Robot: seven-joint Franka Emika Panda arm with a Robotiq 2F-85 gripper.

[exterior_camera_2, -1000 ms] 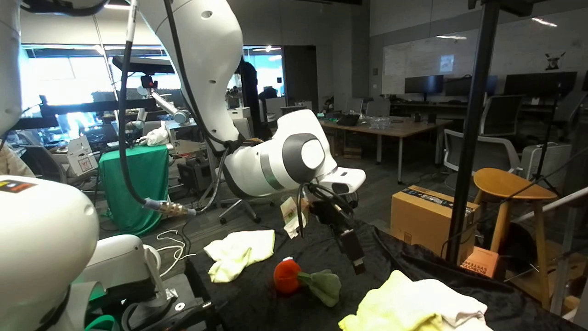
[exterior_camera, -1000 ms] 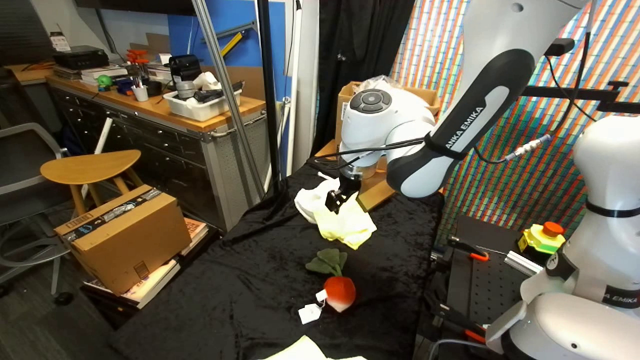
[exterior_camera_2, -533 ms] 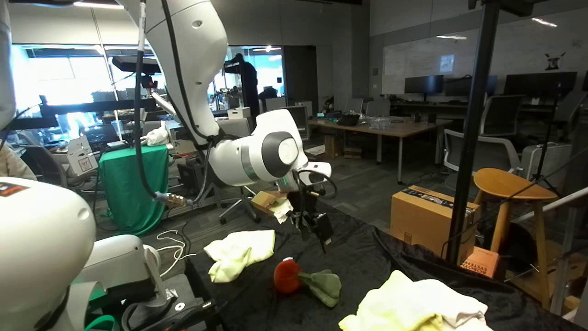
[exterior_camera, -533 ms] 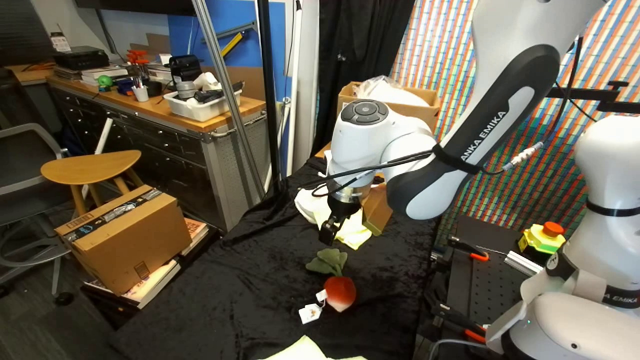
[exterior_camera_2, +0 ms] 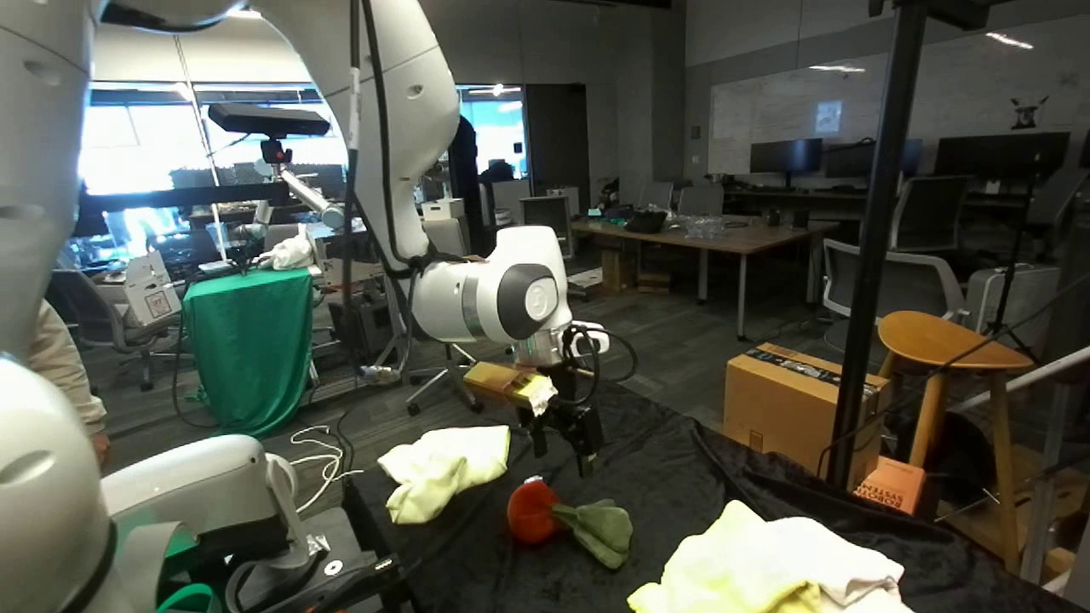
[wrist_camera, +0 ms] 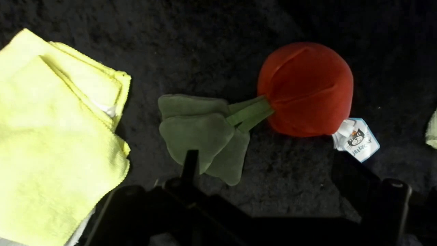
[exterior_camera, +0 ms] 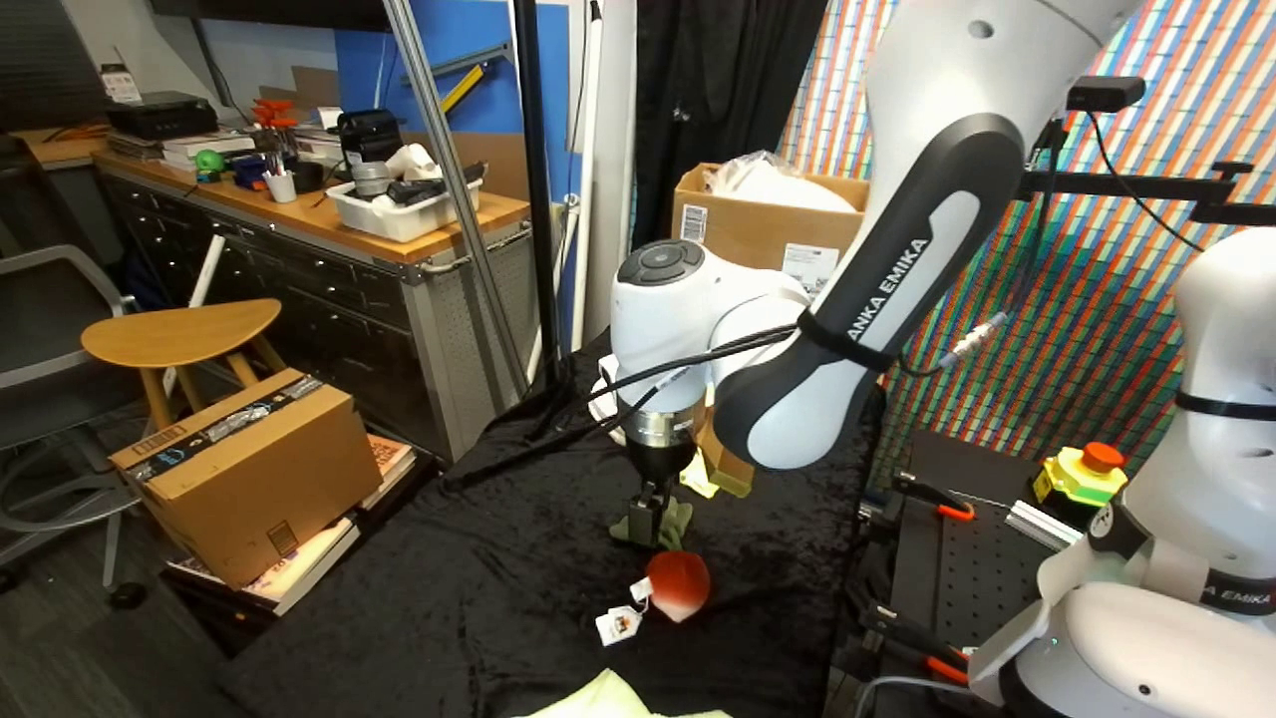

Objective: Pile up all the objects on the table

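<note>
We see the ball-shaped red plush radish (wrist_camera: 305, 90) on the wide, flat table with a crinkled black fabric top (exterior_camera: 478, 608); in the wrist view it lies at two o'clock from the middle, its dull-green fabric leaves (wrist_camera: 198, 133) pointing toward eight o'clock. The small white tag printed with a cat's face (wrist_camera: 362, 141) sits between four and five o'clock from the red body. The black two-fingered gripper (wrist_camera: 266, 156) has its fingers wide apart. In an exterior view, where those fingers hang above the table and apart from the leaves, we find a pale yellow, crumpled cloth (exterior_camera_2: 451, 468) at ten o'clock from the radish and a brighter yellow cloth (exterior_camera_2: 719, 558) toward four o'clock, touching a rumpled off-white cloth (exterior_camera_2: 839, 553). In an exterior view, the gripper hides part of the leaves, and we have a brown cardboard box (exterior_camera: 249, 479) between nine and ten o'clock from the radish, beyond the table's edge, with a tan wooden stool (exterior_camera: 179, 334) behind it at ten o'clock.
</note>
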